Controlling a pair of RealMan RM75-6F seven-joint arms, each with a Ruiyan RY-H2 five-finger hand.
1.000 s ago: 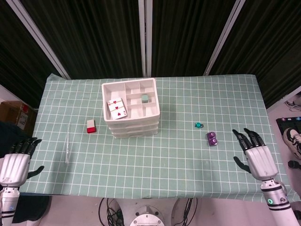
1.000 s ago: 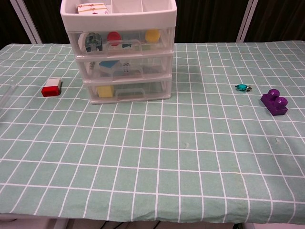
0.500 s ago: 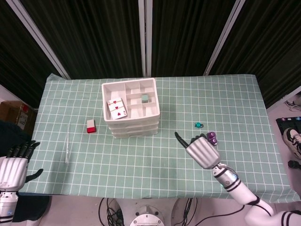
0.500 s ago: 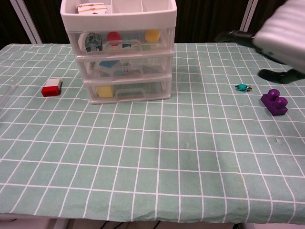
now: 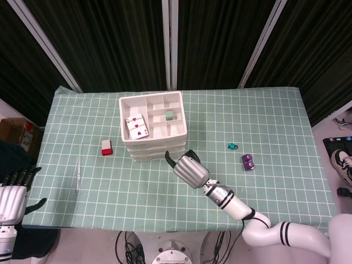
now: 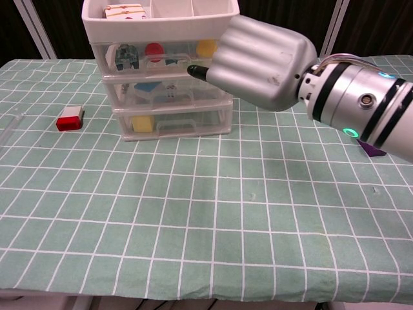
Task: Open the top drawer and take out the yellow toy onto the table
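The white three-drawer unit stands mid-table with all its drawers closed. Through the clear front of the top drawer I see the round yellow toy at its right end, beside a red ball and a grey toy. My right hand hovers just in front of the unit's right side, back toward the chest camera. One dark fingertip reaches the top drawer's lower front edge. It holds nothing. My left hand hangs off the table's near-left edge, fingers spread.
A red-and-white block lies left of the unit, and a clear rod further left. A teal trinket and a purple brick sit to the right. The unit's top tray holds playing cards.
My right hand has swept from the table's right edge leftward across the table to the drawer unit's front. The left hand has shifted slightly. No object has moved.
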